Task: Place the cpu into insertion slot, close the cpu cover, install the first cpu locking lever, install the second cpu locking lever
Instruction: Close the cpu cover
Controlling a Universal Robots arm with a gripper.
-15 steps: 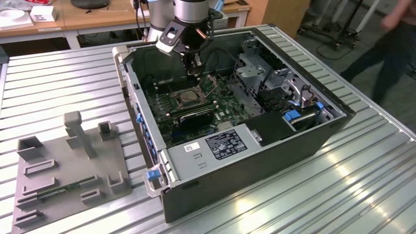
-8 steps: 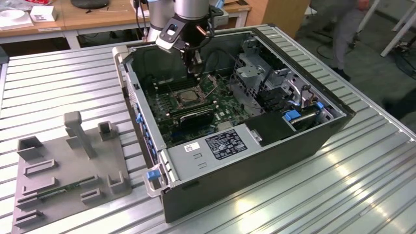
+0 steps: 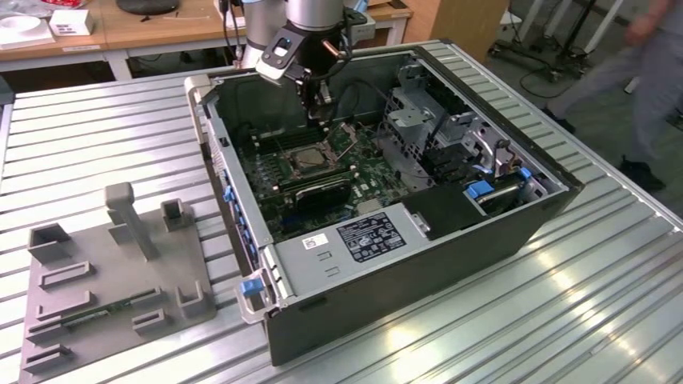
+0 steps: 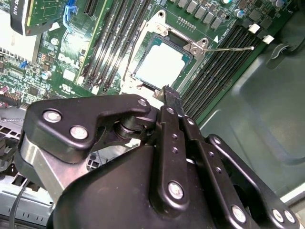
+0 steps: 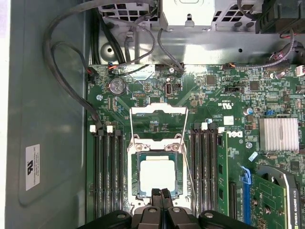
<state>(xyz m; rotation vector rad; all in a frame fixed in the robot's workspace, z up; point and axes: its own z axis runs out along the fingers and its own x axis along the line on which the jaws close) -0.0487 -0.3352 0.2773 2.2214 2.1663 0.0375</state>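
So step one looks done: the cpu point(image 5: 155, 175) sits flat in the socket point(image 5: 157, 155) on the motherboard point(image 5: 214, 95), pale top facing up, squared off with the frame around it. In the exterior view that's left of centre in the upper half, inside the open computer case point(image 3: 449, 256). The cover point(image 5: 157, 110) isn't shut yet as far as I can tell. In the first wrist view it looks swung back off the socket with green board showing through its open middle, though the angle makes it hard to be sure how far it's tipped. The levers aren't latched either, and one lever point(image 4: 228, 48) pokes out sideways from the socket corner in the second wrist view. The gripper point(image 5: 161, 193) has its fingertips pinched together on nothing, hanging just beside the socket edge nearest it and not touching the chip. So roughly one step of four is done, with the cover and both levers left.
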